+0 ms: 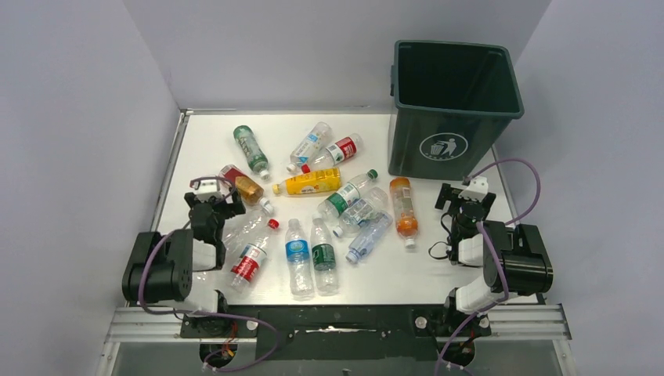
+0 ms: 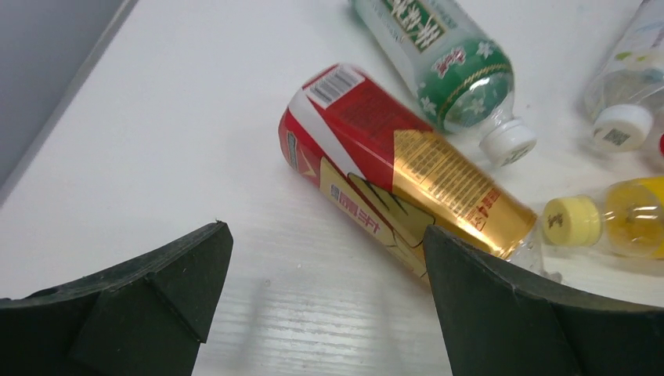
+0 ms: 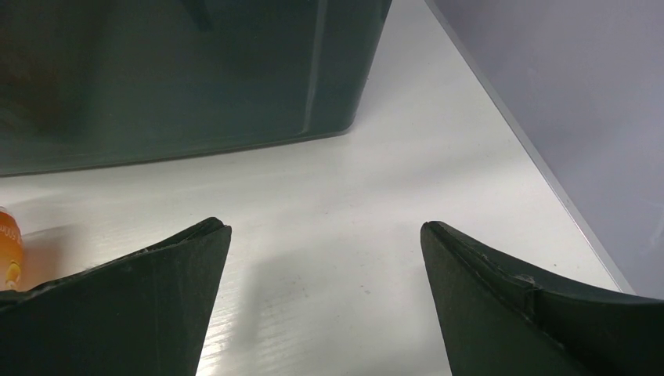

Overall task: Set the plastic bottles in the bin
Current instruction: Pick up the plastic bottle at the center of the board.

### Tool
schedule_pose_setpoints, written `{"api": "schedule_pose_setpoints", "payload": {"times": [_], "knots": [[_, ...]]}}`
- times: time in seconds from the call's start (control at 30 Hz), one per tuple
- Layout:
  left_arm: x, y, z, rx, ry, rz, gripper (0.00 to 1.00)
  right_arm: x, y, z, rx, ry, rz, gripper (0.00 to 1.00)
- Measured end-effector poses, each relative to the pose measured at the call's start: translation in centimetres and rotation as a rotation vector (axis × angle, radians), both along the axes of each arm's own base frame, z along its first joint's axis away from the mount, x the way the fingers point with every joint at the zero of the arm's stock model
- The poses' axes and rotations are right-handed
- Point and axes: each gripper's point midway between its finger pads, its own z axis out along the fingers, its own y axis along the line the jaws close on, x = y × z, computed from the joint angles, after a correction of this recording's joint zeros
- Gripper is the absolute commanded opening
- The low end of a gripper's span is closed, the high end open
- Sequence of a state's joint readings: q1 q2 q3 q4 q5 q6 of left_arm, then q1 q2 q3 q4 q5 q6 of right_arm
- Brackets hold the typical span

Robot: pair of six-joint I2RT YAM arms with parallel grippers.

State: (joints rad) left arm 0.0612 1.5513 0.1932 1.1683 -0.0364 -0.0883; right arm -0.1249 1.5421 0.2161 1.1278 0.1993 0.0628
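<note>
Several plastic bottles lie scattered on the white table: a yellow one [image 1: 312,182], an orange one [image 1: 403,205], a green-labelled one [image 1: 250,149] and a red-and-gold one [image 1: 241,185]. The dark green bin [image 1: 452,106] stands upright at the back right. My left gripper [image 1: 211,197] is open and empty, low over the table, just near-left of the red-and-gold bottle [image 2: 391,168]. My right gripper [image 1: 463,202] is open and empty, in front of the bin [image 3: 180,70], right of the orange bottle [image 3: 9,251].
Grey walls close in the table on the left, back and right. The table's raised left edge [image 1: 171,168] runs beside my left gripper. Bare table [image 3: 438,133] lies between the bin and the right wall. More bottles crowd the middle [image 1: 313,251].
</note>
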Motion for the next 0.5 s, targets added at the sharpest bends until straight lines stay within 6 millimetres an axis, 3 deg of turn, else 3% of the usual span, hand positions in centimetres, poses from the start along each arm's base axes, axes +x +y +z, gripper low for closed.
{"api": "schedule_pose_setpoints", "payload": {"times": [0.07,0.17,0.27,0.37,0.5], "knots": [[0.0,-0.1,1.6,0.004,-0.020,-0.001,0.95,0.0,0.1,0.0,-0.001,0.000,0.006,0.98],[0.6,-0.5,6.1,0.007,-0.111,-0.006,0.95,-0.2,0.3,0.2,-0.001,0.014,0.014,0.98],[0.1,-1.2,10.3,-0.018,-0.220,-0.019,0.95,0.3,0.5,1.6,0.007,0.023,0.012,0.98],[-0.9,-2.1,13.6,-0.069,-0.308,-0.039,0.95,1.7,0.4,5.0,0.031,0.005,-0.004,0.98],[-2.0,-3.2,15.4,-0.138,-0.336,-0.078,0.95,1.8,0.8,10.0,0.059,-0.064,0.000,0.98]]}}
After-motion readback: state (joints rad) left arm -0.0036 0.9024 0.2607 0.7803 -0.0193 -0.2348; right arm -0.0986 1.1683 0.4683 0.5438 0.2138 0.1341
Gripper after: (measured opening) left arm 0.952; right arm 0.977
